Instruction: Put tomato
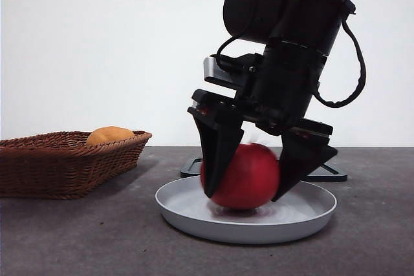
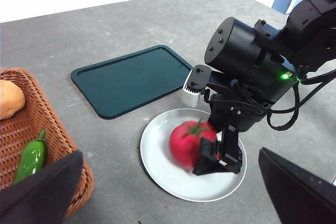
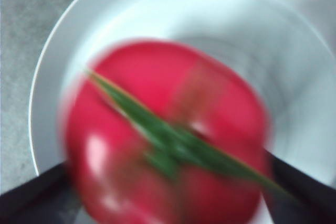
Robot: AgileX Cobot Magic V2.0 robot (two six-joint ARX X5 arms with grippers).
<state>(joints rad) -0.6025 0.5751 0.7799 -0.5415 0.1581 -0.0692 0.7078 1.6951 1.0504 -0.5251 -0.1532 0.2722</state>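
Note:
The red tomato with a green calyx rests on the white plate, blurred by motion. My right gripper stands over the plate with its jaws open, one on each side of the tomato. In the right wrist view the tomato fills the gap between my right gripper's spread jaws above the plate. The left wrist view shows the tomato, the plate and the right gripper from a distance. My left gripper is open, empty and held back above the table.
A wicker basket stands at the left with an orange-yellow bun; the left wrist view shows the basket, the bun and a green pepper. A dark green tray lies behind the plate.

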